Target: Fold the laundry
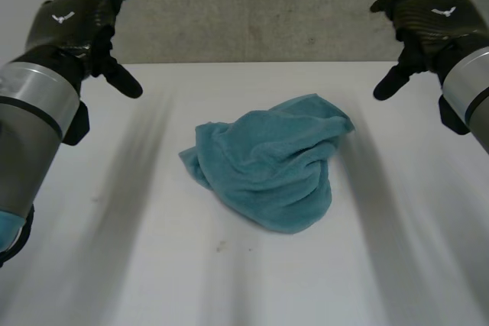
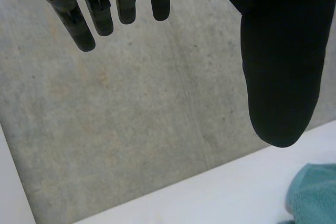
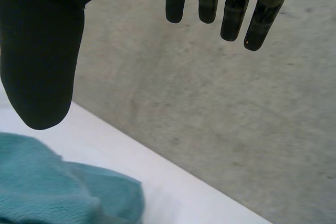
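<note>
Head overhead — wrists wallward; common towel (image 1: 275, 162)

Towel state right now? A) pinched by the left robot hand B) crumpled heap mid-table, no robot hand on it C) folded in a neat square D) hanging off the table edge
B: the teal towel lies bunched on the white table, with the left robot hand and right robot hand both open and apart from it.

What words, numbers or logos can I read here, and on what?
No words or numbers can be read.
Left hand: small white emblem on its back, too small to make out.
Right hand: the same emblem.
Towel: plain, no text.
</note>
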Controlling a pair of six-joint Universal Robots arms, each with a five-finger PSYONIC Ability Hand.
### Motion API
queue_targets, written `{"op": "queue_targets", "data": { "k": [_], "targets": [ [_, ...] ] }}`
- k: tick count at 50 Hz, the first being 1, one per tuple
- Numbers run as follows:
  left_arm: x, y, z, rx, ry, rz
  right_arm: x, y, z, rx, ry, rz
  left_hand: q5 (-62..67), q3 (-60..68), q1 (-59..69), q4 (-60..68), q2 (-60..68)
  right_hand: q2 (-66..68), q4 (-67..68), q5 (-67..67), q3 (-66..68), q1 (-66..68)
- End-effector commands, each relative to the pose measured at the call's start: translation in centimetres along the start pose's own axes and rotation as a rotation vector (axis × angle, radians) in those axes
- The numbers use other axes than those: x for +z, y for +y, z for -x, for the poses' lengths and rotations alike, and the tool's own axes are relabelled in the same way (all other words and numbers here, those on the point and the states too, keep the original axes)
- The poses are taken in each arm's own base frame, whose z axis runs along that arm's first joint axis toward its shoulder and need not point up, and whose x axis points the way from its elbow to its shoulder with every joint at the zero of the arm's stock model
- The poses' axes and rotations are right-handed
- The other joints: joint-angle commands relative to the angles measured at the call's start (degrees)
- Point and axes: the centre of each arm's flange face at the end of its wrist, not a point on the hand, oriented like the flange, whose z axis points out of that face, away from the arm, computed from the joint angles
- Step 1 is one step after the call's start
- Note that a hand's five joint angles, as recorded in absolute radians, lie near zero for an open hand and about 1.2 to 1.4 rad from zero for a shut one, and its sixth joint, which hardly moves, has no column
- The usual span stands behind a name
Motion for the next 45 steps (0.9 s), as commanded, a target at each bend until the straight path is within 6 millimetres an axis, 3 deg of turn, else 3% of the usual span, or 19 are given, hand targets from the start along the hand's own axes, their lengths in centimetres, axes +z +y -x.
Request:
{"op": "queue_targets", "data": {
  "k": [1, 5, 7, 11, 13, 14, 16, 21, 27, 30, 32, 33, 35, 36, 37, 41, 43, 44, 45],
  "targets": [
    [1.6, 3.3, -0.6, 0.01, 0.054, 0.082, 1.3, 2.9, 1.7, -0.043, -0.158, 0.077, 0.7, 2.8, 2.6, 2.8, 3.0, -2.6, -3.3, -3.8, -2.3, -0.5],
    [2.4, 5.3, -1.4, 0.01, 0.128, 0.133, 2.1, 4.6, 2.2, -0.082, -0.203, 0.113, 1.9, 4.0, 3.8, 4.0, 4.2, -2.0, -2.7, -3.3, -1.7, 0.1],
    [4.0, 8.1, -2.4, 0.004, 0.214, 0.177, 3.1, 6.7, 2.5, -0.105, -0.227, 0.157, 1.9, 4.0, 3.8, 4.0, 4.2, -1.7, -2.4, -2.9, -1.4, 0.4],
    [5.6, 10.3, -3.0, 0.002, 0.241, 0.188, 4.3, 8.9, 2.8, -0.111, -0.238, 0.205, 1.9, 4.0, 3.8, 4.0, 4.2, -1.1, -1.9, -2.4, -0.9, 0.9],
    [7.1, 12.5, -3.2, 0.004, 0.252, 0.2, 5.4, 11.1, 2.9, -0.106, -0.242, 0.245, 2.1, 4.2, 4.0, 4.2, 4.3, -1.3, -2.0, -2.6, -1.0, 0.8],
    [7.1, 12.5, -3.2, 0.004, 0.252, 0.2, 5.4, 11.2, 2.9, -0.106, -0.242, 0.246, 2.1, 4.2, 4.0, 4.2, 4.3, -1.3, -2.0, -2.6, -1.0, 0.8],
    [7.8, 13.4, -3.4, 0.009, 0.255, 0.199, 6.7, 13.1, 2.9, -0.103, -0.24, 0.263, 2.1, 4.2, 4.0, 4.2, 4.3, -1.5, -2.2, -2.8, -1.2, 0.6],
    [9.8, 17.8, -3.6, 0.081, 0.264, 0.201, 8.3, 15.8, 2.4, -0.102, -0.221, 0.267, 3.6, 5.7, 5.5, 5.7, 5.8, -0.8, -1.5, -2.1, -0.5, 1.3],
    [10.6, 20.4, -3.7, 0.163, 0.274, 0.185, 9.6, 17.7, 2.4, -0.11, -0.203, 0.238, 6.9, 9.1, 8.9, 9.1, 9.2, 3.9, 3.2, 2.6, 4.2, 6.0],
    [10.6, 21.7, -3.9, 0.179, 0.293, 0.195, 10.1, 18.7, 2.4, -0.114, -0.199, 0.23, 16.2, 18.3, 18.1, 18.3, 18.5, 12.8, 12.1, 11.5, 13.1, 14.9],
    [10.6, 22.5, -4.2, 0.177, 0.326, 0.204, 10.6, 18.9, 2.5, -0.122, -0.196, 0.199, 32.7, 34.9, 34.7, 34.9, 35.0, 39.7, 39.0, 38.5, 40.0, 41.8],
    [10.6, 22.5, -4.2, 0.177, 0.326, 0.204, 10.6, 18.9, 2.5, -0.122, -0.196, 0.199, 32.8, 35.0, 34.8, 35.0, 35.1, 39.9, 39.2, 38.6, 40.2, 42.0],
    [10.5, 22.7, -4.6, 0.175, 0.355, 0.201, 11.4, 18.3, 2.2, -0.134, -0.17, 0.137, 56.3, 58.4, 58.2, 58.4, 58.5, 67.3, 66.6, 66.0, 67.6, 69.4],
    [10.5, 22.7, -4.6, 0.175, 0.356, 0.201, 11.4, 18.2, 2.2, -0.134, -0.17, 0.137, 56.4, 58.5, 58.3, 58.5, 58.7, 67.4, 66.7, 66.1, 67.7, 69.5],
    [10.6, 22.4, -4.8, 0.178, 0.355, 0.189, 12.0, 17.5, 2.1, -0.143, -0.153, 0.093, 68.2, 70.3, 70.1, 70.3, 70.5, 67.4, 66.7, 66.2, 67.7, 69.5],
    [11.8, 20.1, -5.0, 0.183, 0.315, 0.084, 13.2, 15.4, 1.5, -0.159, -0.095, -0.012, 68.3, 70.5, 70.2, 70.4, 70.6, 67.4, 66.7, 66.2, 67.7, 69.5],
    [13.3, 15.0, -4.6, 0.185, 0.208, -0.1, 14.5, 11.8, 1.0, -0.173, -0.031, -0.152, 68.3, 70.5, 70.2, 70.4, 70.6, 67.4, 66.7, 66.2, 67.7, 69.5],
    [13.3, 14.9, -4.6, 0.185, 0.207, -0.101, 14.5, 11.8, 1.0, -0.173, -0.031, -0.153, 68.3, 70.5, 70.2, 70.4, 70.6, 67.4, 66.7, 66.2, 67.7, 69.5],
    [13.8, 12.1, -4.2, 0.179, 0.146, -0.199, 14.9, 9.2, 0.4, -0.18, 0.008, -0.237, 68.3, 70.5, 70.2, 70.4, 70.6, 67.4, 66.7, 66.2, 67.7, 69.5]
  ]
}}
